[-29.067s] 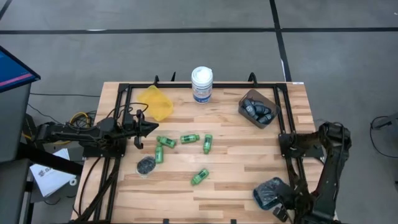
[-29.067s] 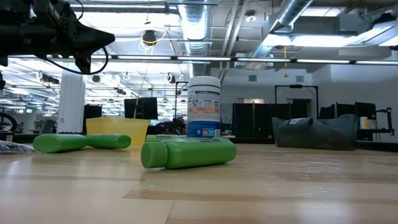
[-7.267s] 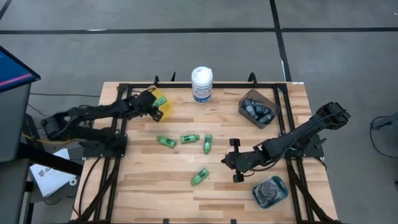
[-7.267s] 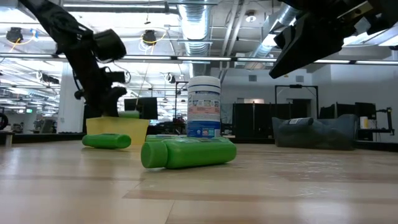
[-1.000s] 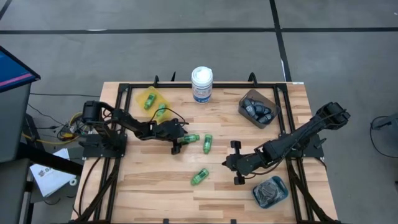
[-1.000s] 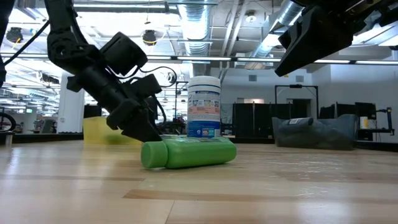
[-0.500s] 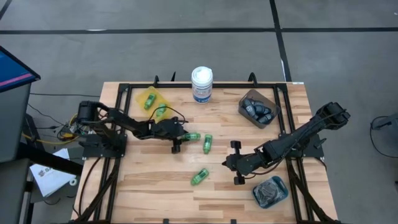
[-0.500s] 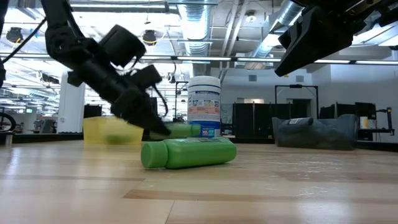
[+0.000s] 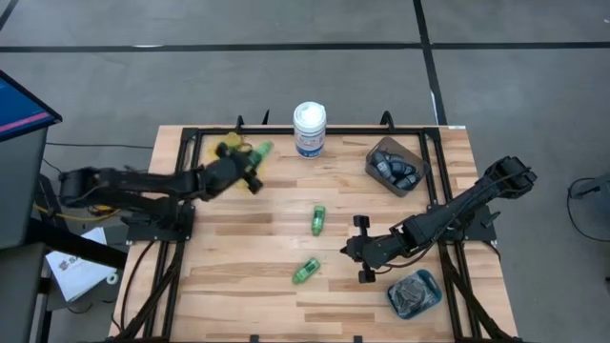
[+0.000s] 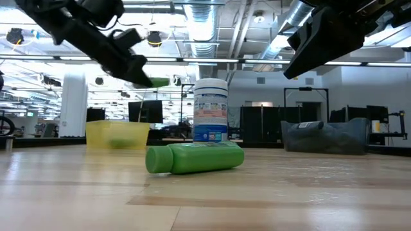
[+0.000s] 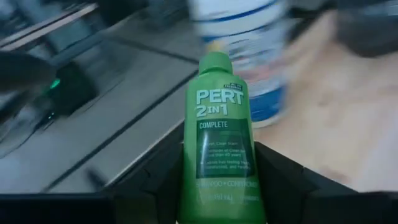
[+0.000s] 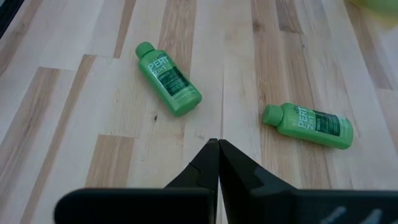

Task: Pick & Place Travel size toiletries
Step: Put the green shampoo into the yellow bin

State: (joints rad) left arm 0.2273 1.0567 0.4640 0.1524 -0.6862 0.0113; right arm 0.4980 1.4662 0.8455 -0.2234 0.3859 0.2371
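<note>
While the left gripper [image 9: 250, 171] hangs above the yellow bin [image 9: 233, 150] near the table's [image 9: 238, 286] far left corner, it grips a green bottle [image 11: 221, 143] between its fingers [image 11: 283, 171], cap pointing forward past the tips. From table height that bottle [image 10: 153, 81] sits well clear of the wood, up in the air over the bin [image 10: 119, 134], and a green shape shows through the bin's wall. Two more green bottles lie flat in the middle of the table: one [image 9: 317, 219] closer to the far edge, the other [image 9: 305, 271] closer to the near edge, well apart from each other. Over on the right, the right gripper [image 9: 358, 250] hovers above the table beside those two, its fingers [image 12: 211, 163] pressed together with nothing between them. A white tub [image 9: 309, 129] stands at the middle of the far edge. Dark little bottles fill the brown bin [image 9: 416, 185] toward the far right corner, and the teal bin [image 9: 426, 303] by the near right corner holds dark discs.
</note>
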